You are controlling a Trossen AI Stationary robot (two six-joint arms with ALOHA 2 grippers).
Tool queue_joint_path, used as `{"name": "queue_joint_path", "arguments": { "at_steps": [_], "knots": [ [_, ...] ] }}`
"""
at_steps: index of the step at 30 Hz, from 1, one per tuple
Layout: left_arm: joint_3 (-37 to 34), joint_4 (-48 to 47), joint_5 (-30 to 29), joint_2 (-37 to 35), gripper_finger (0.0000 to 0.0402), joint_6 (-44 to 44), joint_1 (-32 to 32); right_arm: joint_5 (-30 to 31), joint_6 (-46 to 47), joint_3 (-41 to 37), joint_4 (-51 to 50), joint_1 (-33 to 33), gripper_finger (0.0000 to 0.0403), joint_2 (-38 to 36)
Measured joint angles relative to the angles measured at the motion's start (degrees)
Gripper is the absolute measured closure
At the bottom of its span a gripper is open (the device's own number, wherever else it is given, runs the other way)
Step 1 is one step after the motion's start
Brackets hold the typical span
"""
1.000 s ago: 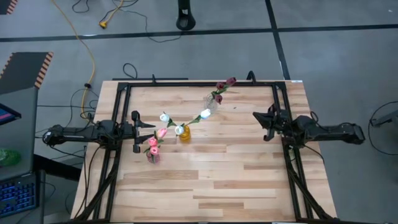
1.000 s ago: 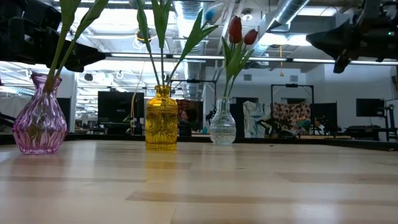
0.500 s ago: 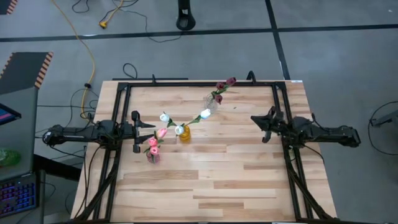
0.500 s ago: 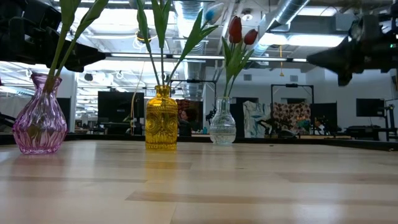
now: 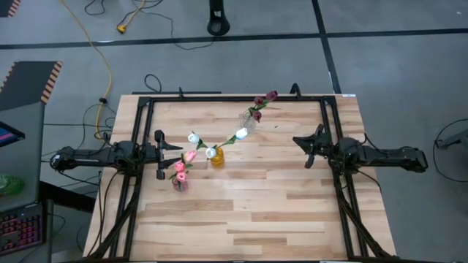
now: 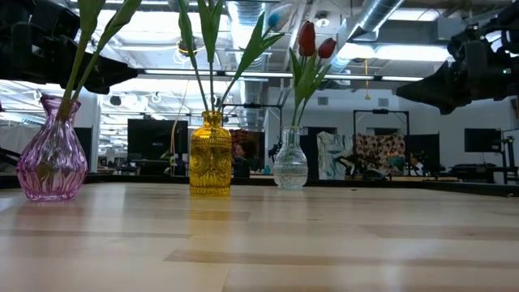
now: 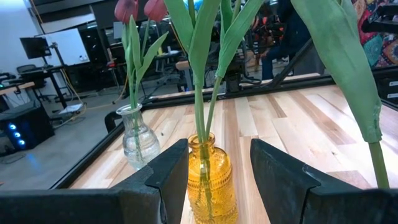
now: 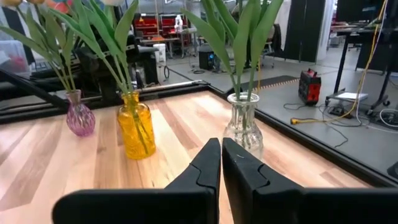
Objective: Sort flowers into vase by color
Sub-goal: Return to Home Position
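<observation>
Sorting looks done, all the flowers are in vases: white tulips [image 5: 194,137] in the yellow vase [image 6: 211,154], pink tulips [image 5: 180,167] in the purple vase [image 6: 52,150], dark red tulips [image 5: 262,99] in the clear vase [image 6: 289,162], none lying on the desk [image 5: 256,212]. So I judge the step in hand is the retreat to rest pose. My left gripper [image 7: 219,158] hangs released, fingers apart, nothing in it, just beside the purple vase and facing the yellow one. My right gripper [image 8: 221,155] is clenched on nothing, well apart from the vases, over the desk's right side. Next move calls for drawing both arms back, the left one minding the leaning pink stems close by so no vase tips.
</observation>
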Motion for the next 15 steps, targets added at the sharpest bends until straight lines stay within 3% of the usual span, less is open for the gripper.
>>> {"name": "queue_joint_path", "arguments": {
  "at_steps": [15],
  "knots": [
    [0.00, 0.02, 0.00, 0.00, 0.0240, 0.02, 0.00, 0.00, 0.72, -0.02, -0.11, 0.00, 0.0356, 0.08]
  ]
}}
